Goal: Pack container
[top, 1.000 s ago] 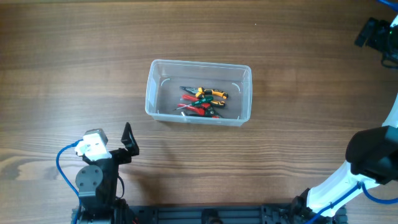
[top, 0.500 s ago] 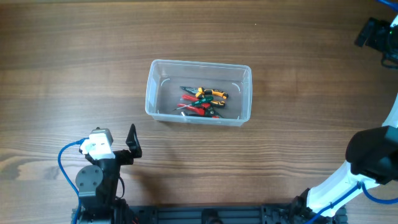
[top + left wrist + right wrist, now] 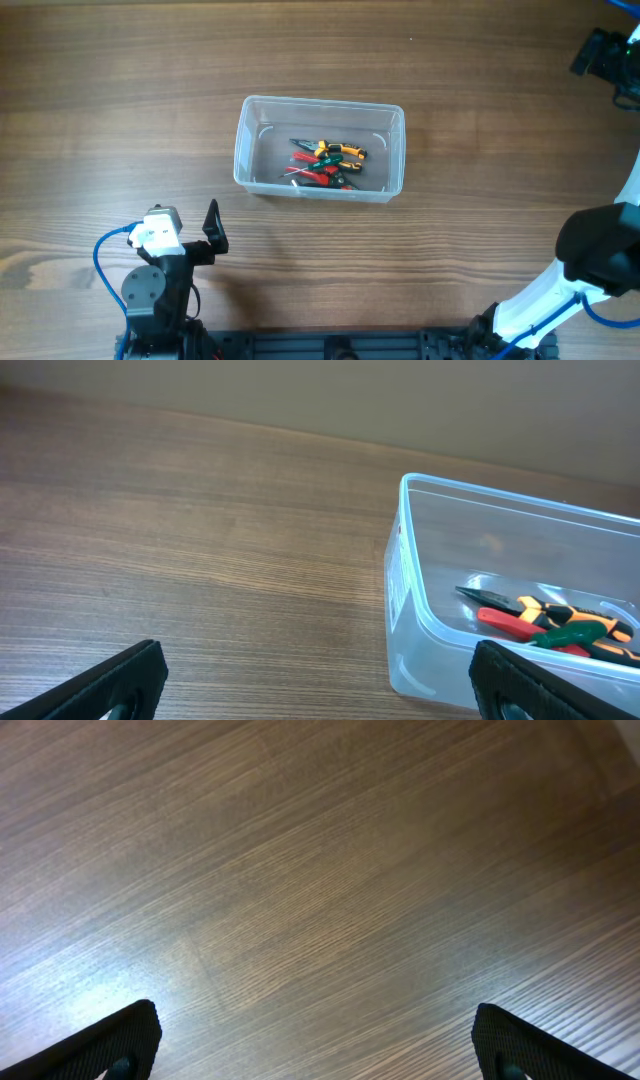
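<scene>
The container (image 3: 320, 101) stands upright near the middle of the desk (image 3: 120, 80), well clear of every edge. Inside it, toward its right half, lies a small heap of hand tools (image 3: 325, 163) with red, green and orange handles. The left pincer (image 3: 315, 665) hangs close to the near edge, left of the container and apart from it, its fingers spread wide and released. The right pincer (image 3: 320, 1030) hangs by the far right corner over bare wood, likewise released and gripping nothing.
</scene>
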Motion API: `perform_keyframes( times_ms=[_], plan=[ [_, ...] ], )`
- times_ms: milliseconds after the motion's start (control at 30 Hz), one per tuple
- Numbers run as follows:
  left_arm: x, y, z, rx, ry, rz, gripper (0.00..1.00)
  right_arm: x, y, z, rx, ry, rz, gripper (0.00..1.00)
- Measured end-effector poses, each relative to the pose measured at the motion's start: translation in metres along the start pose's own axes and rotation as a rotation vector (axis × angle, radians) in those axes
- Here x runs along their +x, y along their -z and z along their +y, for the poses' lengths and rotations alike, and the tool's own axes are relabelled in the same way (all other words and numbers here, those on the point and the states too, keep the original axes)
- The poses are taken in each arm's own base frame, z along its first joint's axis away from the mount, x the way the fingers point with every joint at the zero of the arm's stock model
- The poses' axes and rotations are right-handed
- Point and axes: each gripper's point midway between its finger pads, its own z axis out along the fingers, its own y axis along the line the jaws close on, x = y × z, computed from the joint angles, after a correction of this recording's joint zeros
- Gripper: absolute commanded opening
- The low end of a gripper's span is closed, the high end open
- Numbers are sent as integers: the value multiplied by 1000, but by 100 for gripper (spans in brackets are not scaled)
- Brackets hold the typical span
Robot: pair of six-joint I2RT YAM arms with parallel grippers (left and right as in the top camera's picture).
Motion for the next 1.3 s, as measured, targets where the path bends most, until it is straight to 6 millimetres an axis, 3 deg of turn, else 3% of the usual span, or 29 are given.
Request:
perform_keyframes(
  times_ms=[67,167,267,400,467,567,633,767,900,1033,1133,1200,1300],
  plan=[
    [0,0,0,0,0,0,100,-1,13,2,-6,4,-29,100],
    [0,0,0,0,0,0,100,-2,64,13,-34,26,-138,100],
    [0,0,0,0,0,0,100,8,146,36,-99,78,-317,100],
    [0,0,0,0,0,0,100,54,265,71,-266,192,-568,100],
    [0,0,0,0,0,0,100,75,299,77,-334,230,-641,100],
    [0,0,0,0,0,0,100,98,331,77,-398,260,-710,100],
    [0,0,0,0,0,0,100,107,340,72,-412,263,-734,100],
    [0,0,0,0,0,0,100,127,334,63,-411,267,-722,100],
    [0,0,0,0,0,-2,100,167,289,53,-380,287,-620,100],
    [0,0,0,0,0,-1,100,212,226,44,-336,311,-481,100],
    [1,0,0,0,0,1,100,238,192,38,-318,321,-424,100],
    [0,0,0,0,0,0,100,235,195,38,-332,310,-485,100],
    [0,0,0,0,-1,0,100,222,215,39,-360,286,-601,100]
  ],
)
